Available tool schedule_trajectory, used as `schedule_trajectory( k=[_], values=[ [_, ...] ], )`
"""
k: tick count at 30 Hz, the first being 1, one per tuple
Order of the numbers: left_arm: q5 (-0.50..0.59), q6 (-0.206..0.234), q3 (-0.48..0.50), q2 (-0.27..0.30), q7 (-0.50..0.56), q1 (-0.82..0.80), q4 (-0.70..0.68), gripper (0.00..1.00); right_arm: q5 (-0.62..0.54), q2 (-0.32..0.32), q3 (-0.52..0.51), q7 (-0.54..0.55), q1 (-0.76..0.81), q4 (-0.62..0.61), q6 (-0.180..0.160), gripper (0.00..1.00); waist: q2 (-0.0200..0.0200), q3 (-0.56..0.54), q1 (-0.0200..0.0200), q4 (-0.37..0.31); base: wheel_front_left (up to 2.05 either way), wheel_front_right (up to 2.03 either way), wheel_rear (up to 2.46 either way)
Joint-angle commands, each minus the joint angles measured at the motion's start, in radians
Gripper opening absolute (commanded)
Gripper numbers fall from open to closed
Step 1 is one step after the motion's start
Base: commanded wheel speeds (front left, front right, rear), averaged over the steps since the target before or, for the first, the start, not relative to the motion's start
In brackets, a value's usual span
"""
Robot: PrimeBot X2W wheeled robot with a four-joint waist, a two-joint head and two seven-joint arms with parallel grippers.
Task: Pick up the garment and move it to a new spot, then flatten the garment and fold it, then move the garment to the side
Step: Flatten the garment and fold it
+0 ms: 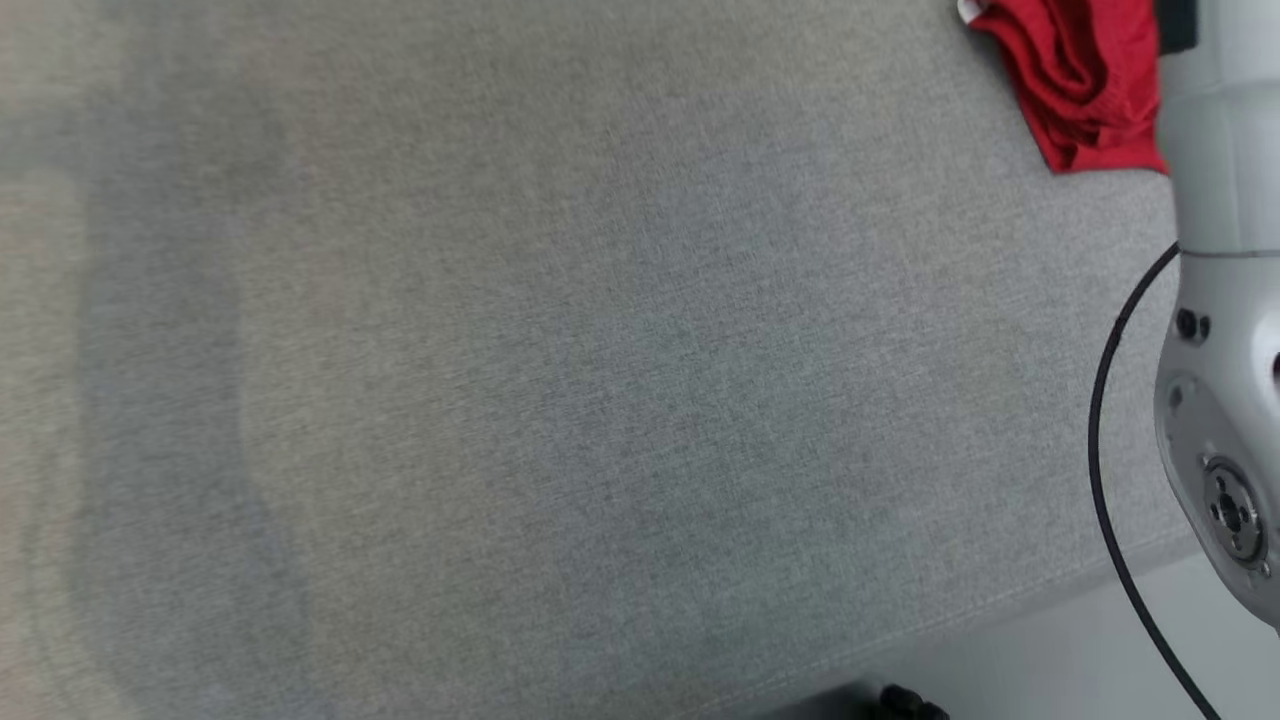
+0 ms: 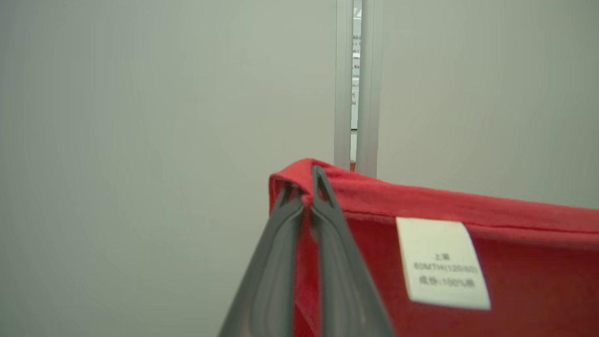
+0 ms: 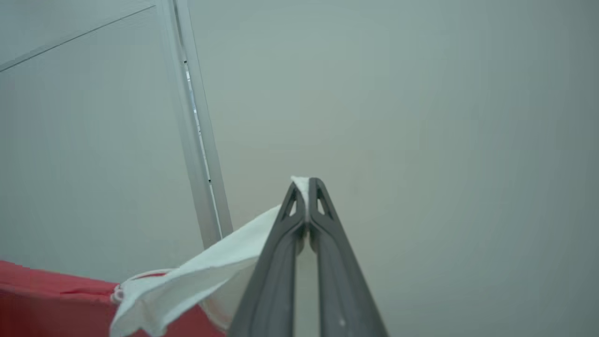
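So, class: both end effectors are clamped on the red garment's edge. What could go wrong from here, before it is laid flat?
The right end effector pinches only the tip of a white strip on the garment; so small a hold could slip out. The left end effector bites just a hem corner, which might pull free under tension. In the head view the garment hangs bunched in folds, so it may land creased on the grey surface.

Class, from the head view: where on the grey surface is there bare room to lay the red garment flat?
The grey woven surface lies bare from the view's left edge across the middle to its near edge. Crowded: upper right, with the red fabric garment, pale robot arm and black cable.
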Motion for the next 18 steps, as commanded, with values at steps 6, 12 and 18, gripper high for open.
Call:
schedule_trajectory(
  k=[6, 12, 18],
  values=[
    [-0.075, -0.081, 0.059, 0.007, -0.111, 0.072, 0.157, 0.00, 0.125, 0.001, 0.196, -0.018, 0.212, -0.096, -0.001, 0.00, 0.0000, 0.262, -0.0001, -0.054, 0.00, 0.00, 0.00],
    [-0.122, -0.113, 0.079, -0.004, -0.116, 0.134, 0.139, 0.00, 0.134, 0.000, 0.236, -0.018, 0.345, -0.205, -0.001, 0.00, 0.0000, 0.234, -0.0001, -0.029, 0.00, 0.00, 0.00],
    [-0.181, -0.120, 0.173, -0.011, -0.116, 0.280, 0.028, 0.00, 0.142, -0.022, 0.224, -0.018, 0.490, -0.311, -0.001, 0.00, 0.0000, 0.170, -0.0001, 0.014, 0.00, 0.00, 0.00]
  ],
)
